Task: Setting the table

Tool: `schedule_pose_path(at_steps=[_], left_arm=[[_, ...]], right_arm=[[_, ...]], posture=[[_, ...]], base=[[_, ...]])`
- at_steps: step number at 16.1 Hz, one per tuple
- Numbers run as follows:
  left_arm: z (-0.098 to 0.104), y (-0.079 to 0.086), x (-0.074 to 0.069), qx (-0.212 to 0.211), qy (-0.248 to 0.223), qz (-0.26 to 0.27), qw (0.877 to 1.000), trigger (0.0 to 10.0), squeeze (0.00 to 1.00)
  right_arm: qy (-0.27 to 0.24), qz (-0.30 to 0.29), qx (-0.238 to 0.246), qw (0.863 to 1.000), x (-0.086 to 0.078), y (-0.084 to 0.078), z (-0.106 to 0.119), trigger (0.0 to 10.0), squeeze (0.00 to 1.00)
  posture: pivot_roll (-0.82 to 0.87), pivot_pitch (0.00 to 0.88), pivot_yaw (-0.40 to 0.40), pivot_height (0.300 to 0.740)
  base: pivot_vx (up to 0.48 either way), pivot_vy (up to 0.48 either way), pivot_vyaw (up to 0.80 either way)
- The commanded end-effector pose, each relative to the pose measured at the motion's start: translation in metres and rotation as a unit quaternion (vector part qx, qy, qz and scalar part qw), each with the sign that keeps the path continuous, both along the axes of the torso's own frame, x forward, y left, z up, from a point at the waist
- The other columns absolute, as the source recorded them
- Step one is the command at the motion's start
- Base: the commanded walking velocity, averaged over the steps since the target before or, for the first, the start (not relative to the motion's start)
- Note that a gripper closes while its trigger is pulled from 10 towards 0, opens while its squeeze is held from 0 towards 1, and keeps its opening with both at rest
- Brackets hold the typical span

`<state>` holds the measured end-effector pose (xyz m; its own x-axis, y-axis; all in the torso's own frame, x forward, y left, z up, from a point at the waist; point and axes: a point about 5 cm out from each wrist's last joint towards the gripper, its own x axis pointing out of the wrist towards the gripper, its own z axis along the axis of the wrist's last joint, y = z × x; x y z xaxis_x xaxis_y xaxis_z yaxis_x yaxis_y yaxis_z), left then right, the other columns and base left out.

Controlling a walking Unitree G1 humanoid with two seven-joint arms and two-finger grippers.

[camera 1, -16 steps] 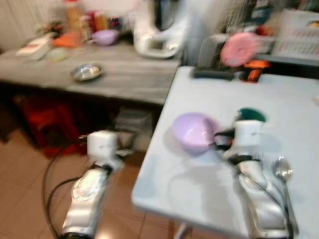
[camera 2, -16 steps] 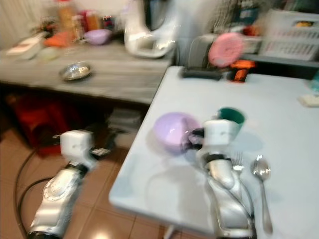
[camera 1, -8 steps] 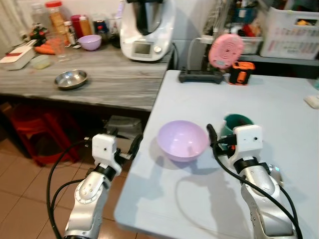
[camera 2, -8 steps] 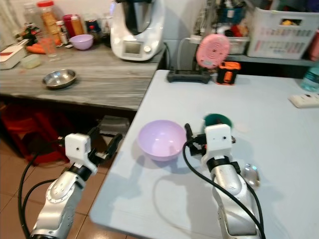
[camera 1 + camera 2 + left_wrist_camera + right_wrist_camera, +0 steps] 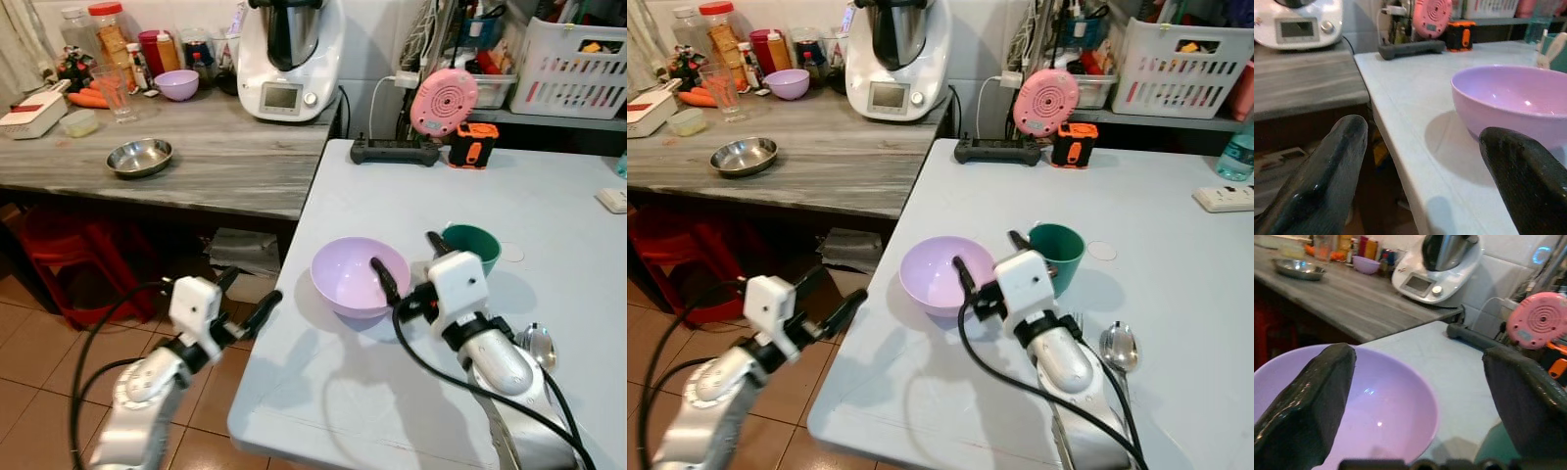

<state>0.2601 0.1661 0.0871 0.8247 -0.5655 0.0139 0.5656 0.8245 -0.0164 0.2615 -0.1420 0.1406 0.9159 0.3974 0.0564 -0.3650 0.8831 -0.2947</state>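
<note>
Since half a second ago my right gripper [image 5: 989, 262] has swung in toward the purple bowl [image 5: 939, 274], one finger now over its rim and the other by the green cup [image 5: 1058, 255]; its jaws are spread wide and hold nothing. My left gripper [image 5: 245, 299] hangs off the near corner of the table [image 5: 549, 206], jaws also open and empty. As I judge it, the setting is partly laid: bowl and cup stand side by side, and a spoon [image 5: 1119, 349] lies to the right of my forearm, bowl end away from me as far as I can tell, long axis running away across the table. Final arranging looks left.
</note>
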Motion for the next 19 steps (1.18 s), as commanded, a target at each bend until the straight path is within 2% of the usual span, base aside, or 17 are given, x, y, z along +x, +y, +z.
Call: schedule_pose_path(at_steps=[1,4,5,8,10,14,16,17,18,19], left_arm=[[0.002,0.006,-0.002,0.001,0.005,-0.014,1.000,10.0,0.00],[0.002,0.008,0.000,0.006,0.006,-0.020,1.000,10.0,0.00],[0.000,0.008,-0.001,0.011,0.014,-0.038,0.999,10.0,0.00],[-0.002,0.011,-0.005,0.010,0.028,-0.058,0.998,10.0,0.00],[-0.002,0.013,-0.006,0.012,0.034,-0.068,0.997,10.0,0.00],[0.000,0.015,-0.005,0.020,0.040,-0.088,0.995,10.0,0.00],[0.001,0.014,-0.003,0.017,0.038,-0.088,0.995,10.0,0.00],[0.003,0.011,-0.003,0.013,0.037,-0.096,0.995,10.0,0.00],[0.003,0.010,-0.004,0.014,0.037,-0.103,0.994,10.0,0.00],[0.003,0.008,-0.006,0.013,0.041,-0.112,0.993,10.0,0.00]], right_arm=[[-0.003,0.042,-0.002,0.999,-0.003,0.008,0.005,10.0,0.00],[0.025,0.093,-0.013,0.995,-0.003,0.011,0.002,10.0,0.00],[0.054,0.126,-0.018,0.990,-0.004,0.012,-0.002,10.0,0.00],[0.086,0.168,-0.037,0.981,-0.005,0.009,-0.010,10.0,0.00],[0.093,0.188,-0.052,0.976,0.000,0.010,-0.011,10.0,0.00],[0.146,0.219,-0.113,0.958,0.018,0.009,-0.029,10.0,0.00],[0.143,0.236,-0.156,0.948,0.024,0.007,-0.031,10.0,0.00],[0.137,0.248,-0.180,0.942,0.032,0.006,-0.030,2.4,0.00],[0.134,0.254,-0.194,0.938,0.034,0.005,-0.030,0.0,0.00],[0.128,0.261,-0.216,0.932,0.038,0.004,-0.030,0.0,0.00]], posture=[[-0.10,0.000,0.042,0.740],[-0.09,0.000,0.040,0.740],[-0.09,0.000,0.040,0.740],[-0.09,0.000,0.035,0.740],[-0.08,0.000,0.034,0.740],[-0.08,0.000,0.034,0.740],[-0.08,0.000,0.034,0.740],[-0.08,0.000,0.038,0.740],[-0.07,0.000,0.035,0.740],[-0.07,0.000,0.035,0.740]], base=[[0.000,0.000,0.00],[0.000,0.000,0.00],[0.000,0.000,0.00],[0.000,0.000,0.00],[0.000,0.000,0.00],[0.000,0.000,0.00],[0.000,0.000,0.00],[0.000,0.000,0.00],[0.000,0.000,0.00],[0.000,0.000,0.00]])
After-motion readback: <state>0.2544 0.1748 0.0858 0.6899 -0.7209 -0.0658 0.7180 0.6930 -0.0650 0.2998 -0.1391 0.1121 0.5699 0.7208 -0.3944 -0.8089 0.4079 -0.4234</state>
